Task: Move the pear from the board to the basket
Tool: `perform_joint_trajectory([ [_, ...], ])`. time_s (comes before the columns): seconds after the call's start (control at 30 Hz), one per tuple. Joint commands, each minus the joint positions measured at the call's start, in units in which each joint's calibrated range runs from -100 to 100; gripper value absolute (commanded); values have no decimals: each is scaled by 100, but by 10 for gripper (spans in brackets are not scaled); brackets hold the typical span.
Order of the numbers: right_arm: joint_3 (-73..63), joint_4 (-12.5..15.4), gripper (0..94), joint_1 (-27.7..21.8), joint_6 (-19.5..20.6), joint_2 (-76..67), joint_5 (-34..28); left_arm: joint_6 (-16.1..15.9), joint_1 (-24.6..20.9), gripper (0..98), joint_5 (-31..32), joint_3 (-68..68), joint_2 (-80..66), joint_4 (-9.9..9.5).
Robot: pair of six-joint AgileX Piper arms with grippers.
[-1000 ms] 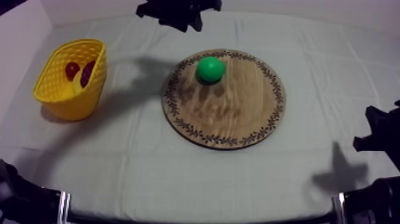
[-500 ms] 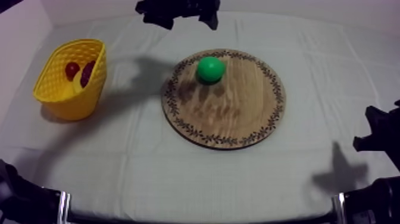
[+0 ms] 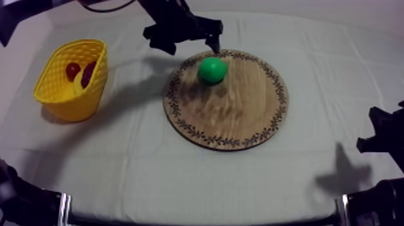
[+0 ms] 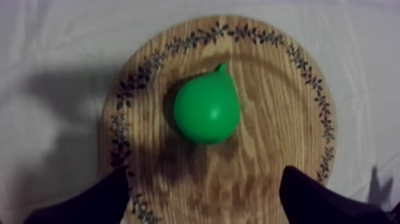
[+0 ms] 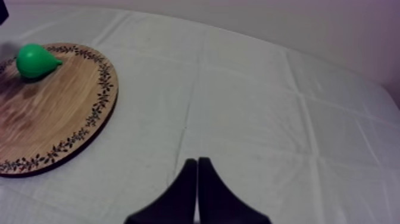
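Pear (image 3: 213,70) lies on its side on the board (image 3: 240,120), near the far rim, on bare wood with nothing else beside it. I have the left gripper (image 3: 189,43) hanging over that far rim, just beside the pear and not touching it. On the left wrist camera its fingers (image 4: 89,199) stand wide apart with nothing between them. The pear sits ahead of the gap and roughly centred on it.

The stem points away from the gripper, tilted a little to one side, so the long axis runs along my line of approach, not across it. I judge that the fingers will then close across the round body, the widest part, if I come straight down and forward.

The right gripper (image 5: 197,184) rests low over the cloth (image 5: 268,107), well apart from the board, its fingers pressed together on nothing. The left arm is clearly the nearer one, and the basket (image 3: 60,99) stands on its side of the table, well apart from the board, with red fruit (image 3: 73,70) already inside.
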State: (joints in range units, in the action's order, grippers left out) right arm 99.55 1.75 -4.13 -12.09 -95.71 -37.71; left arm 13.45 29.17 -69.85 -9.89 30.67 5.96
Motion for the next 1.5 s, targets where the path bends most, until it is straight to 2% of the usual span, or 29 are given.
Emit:
perform_joint_trajectory([
  [0.0, 0, -2, 3, -1, 0, -5, 5, -21, -2, 955, -1, -103, 286, 61],
  [0.73, 0, -2, 3, -1, 0, -5, 5, 52, 1, 853, -208, -1752, 1982, 255],
  [1.13, 0, -2, 3, -1, 0, -5, 5, 43, -32, 767, -387, -2522, 2570, 269],
  [1.23, 0, -2, 3, -1, 0, -5, 5, 47, -33, 721, -396, -2545, 2649, 270],
  [1.47, 0, -2, 3, -1, 0, -5, 5, 78, -33, 515, -403, -2509, 2720, 271],
])
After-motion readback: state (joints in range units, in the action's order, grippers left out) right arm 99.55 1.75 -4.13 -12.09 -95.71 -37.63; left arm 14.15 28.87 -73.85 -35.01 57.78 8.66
